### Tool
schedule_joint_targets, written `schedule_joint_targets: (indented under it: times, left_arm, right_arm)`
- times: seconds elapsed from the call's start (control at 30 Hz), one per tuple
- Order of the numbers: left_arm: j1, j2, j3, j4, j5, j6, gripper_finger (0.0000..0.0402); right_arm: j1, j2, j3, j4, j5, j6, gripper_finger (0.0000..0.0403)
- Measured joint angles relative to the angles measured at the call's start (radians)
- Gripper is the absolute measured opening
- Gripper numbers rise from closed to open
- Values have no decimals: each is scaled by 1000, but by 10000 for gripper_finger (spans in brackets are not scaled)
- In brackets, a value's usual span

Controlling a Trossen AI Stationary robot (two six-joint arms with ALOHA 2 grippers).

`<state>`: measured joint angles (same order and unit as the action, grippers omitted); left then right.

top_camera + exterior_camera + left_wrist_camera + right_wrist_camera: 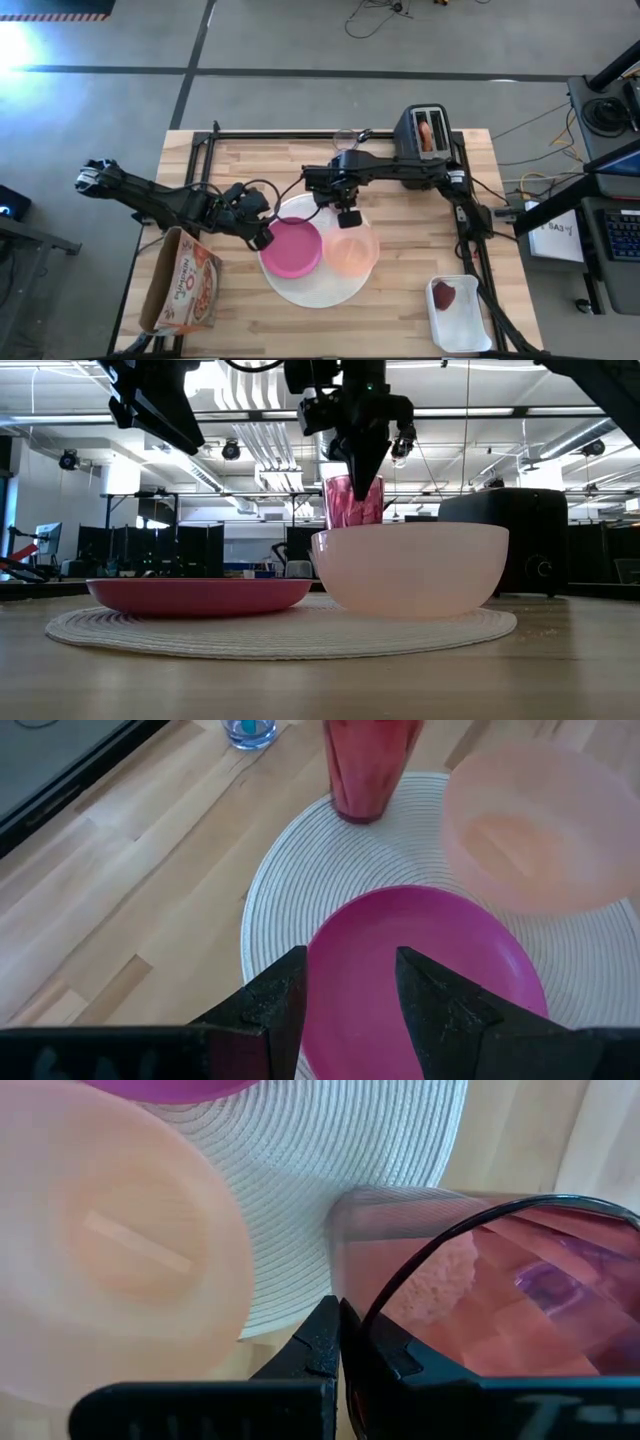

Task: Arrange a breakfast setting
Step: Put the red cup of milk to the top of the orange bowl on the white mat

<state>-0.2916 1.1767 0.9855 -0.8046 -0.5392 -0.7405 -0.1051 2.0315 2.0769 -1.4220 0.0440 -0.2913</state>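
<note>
A large white ribbed round plate (pixel 300 290) lies mid-table. On it rest a smaller magenta plate (pixel 292 248) and a translucent peach bowl (pixel 352 250). A pink tumbler (pixel 365 765) stands upright at the white plate's far edge, behind the bowl in the low view (pixel 350 500). My right gripper (pixel 365 465) is shut on it from above. My left gripper (pixel 350 995) is open above the magenta plate's left edge and touches nothing. A clear glass (pixel 345 138) stands at the far edge. A dark-red fruit (pixel 443 293) lies in a white tray. The spoon stands in the clear glass. My right gripper holds the pink tumbler by its rim (pixel 345 1280), the wall pinched between the two fingers, one outside (pixel 322 1342) and one seemingly inside. The fingers come from above, pointing down. The tumbler stays upright, its base (pixel 358 812) at the white plate's far edge.
A black toaster (pixel 428 135) with something orange in its slot stands at the far right. A cereal box (pixel 182 285) lies at the near left. The white tray (pixel 458 315) sits at the near right. Bare wood shows along the near edge.
</note>
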Motion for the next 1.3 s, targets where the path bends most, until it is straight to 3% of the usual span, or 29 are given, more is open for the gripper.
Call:
schedule_joint_targets:
  times: [1.3]
  left_arm:
    - [0, 0, 0, -37, 5, 51, 137]
  right_arm:
    - [0, -33, -25, 59, 7, 90, 13]
